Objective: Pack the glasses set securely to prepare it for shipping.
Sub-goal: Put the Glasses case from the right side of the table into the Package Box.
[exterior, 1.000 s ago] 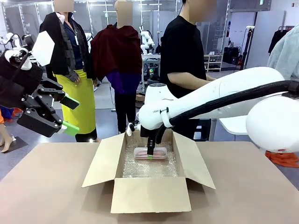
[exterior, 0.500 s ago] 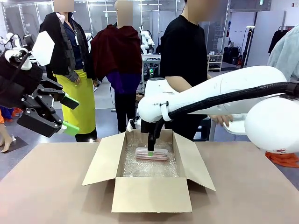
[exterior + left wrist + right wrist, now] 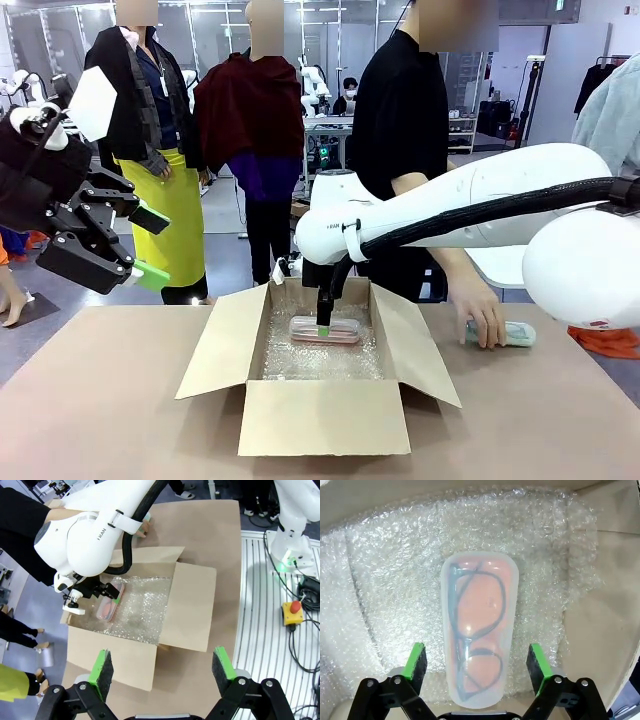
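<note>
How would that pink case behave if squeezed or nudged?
The pink case looks like a stiff shell with a glossy clear top, so it may slip in a grip. Flat and oblong, it should slide, not roll. The bubble wrap beneath would probably cushion it and resist sliding.

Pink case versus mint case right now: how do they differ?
Colour: the pink case is pale pink, the mint case pale green.
Place: the pink case lies on bubble wrap inside the cardboard box; the mint case lies on the table outside it.
Contact: the right gripper straddles the pink case, fingers open and clear of it; a person's hand rests on the mint case.
Both lie flat.
</note>
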Controlling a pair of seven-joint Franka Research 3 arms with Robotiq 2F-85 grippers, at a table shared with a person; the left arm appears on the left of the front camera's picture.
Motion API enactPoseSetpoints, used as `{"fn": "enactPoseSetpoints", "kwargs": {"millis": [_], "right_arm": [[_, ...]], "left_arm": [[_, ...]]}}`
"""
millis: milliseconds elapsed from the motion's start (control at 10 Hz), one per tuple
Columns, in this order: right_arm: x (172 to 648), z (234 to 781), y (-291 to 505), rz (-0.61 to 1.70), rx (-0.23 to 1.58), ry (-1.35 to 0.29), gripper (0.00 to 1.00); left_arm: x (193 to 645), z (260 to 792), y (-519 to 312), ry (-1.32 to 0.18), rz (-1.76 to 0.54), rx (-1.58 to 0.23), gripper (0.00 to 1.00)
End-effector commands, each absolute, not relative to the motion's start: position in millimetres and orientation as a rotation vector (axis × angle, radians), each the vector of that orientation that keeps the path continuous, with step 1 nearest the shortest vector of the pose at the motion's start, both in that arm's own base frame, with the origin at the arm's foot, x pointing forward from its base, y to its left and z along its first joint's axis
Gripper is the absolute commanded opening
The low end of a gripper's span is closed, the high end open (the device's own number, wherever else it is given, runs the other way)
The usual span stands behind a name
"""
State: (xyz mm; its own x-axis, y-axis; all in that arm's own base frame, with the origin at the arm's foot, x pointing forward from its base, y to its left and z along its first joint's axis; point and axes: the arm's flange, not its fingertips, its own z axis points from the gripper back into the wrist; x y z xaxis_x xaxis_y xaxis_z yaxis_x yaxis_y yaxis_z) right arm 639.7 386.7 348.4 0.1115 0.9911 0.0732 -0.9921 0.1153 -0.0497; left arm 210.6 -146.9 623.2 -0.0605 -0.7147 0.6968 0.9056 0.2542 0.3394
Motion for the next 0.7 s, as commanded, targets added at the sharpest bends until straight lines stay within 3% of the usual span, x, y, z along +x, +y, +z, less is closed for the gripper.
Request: {"fn": "enactPoseSetpoints", "kwargs": {"millis": [0, 600], "right_arm": [[639.6, 349.6, 388.7, 1.46, 0.009, -0.106, 1.0], [639.7, 348.4, 386.7, 1.456, 0.013, -0.096, 1.0]], "left_arm": [[209.1, 623.5, -144.9, -0.917, -1.357, -0.264, 1.0], [209.1, 623.5, -144.9, -0.917, -1.357, -0.264, 1.0]]}}
